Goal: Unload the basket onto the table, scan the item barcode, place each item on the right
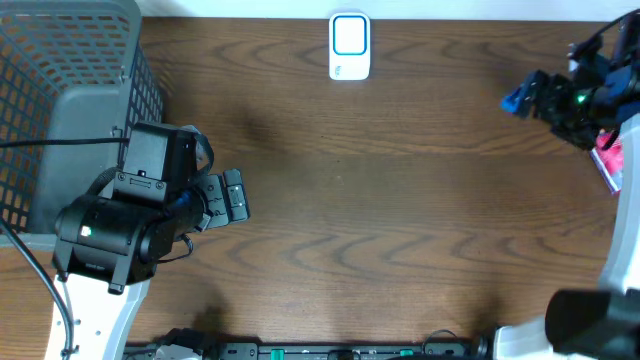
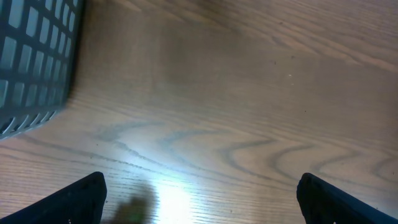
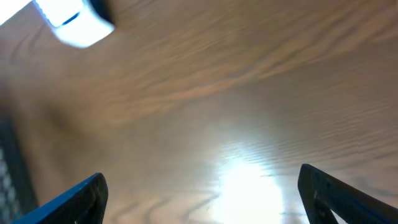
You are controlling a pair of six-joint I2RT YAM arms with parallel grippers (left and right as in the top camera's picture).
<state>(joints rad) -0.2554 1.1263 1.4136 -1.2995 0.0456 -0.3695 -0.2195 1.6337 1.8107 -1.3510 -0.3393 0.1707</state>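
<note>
Left gripper (image 1: 236, 196) stands wide apart and empty beside the grey basket (image 1: 40, 80), right gripper (image 1: 516, 98) likewise spread near the pink item (image 1: 608, 162).

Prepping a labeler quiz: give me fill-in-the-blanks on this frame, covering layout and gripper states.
1. The grey basket stands on the robot's ___ side.
2. The pink item lies on the robot's ___ side.
3. The left gripper and right gripper are both ___, with nothing between their fingers.
4. The small device at the far edge of the table is ___ in colour.

Missing words: left; right; open; white
</note>
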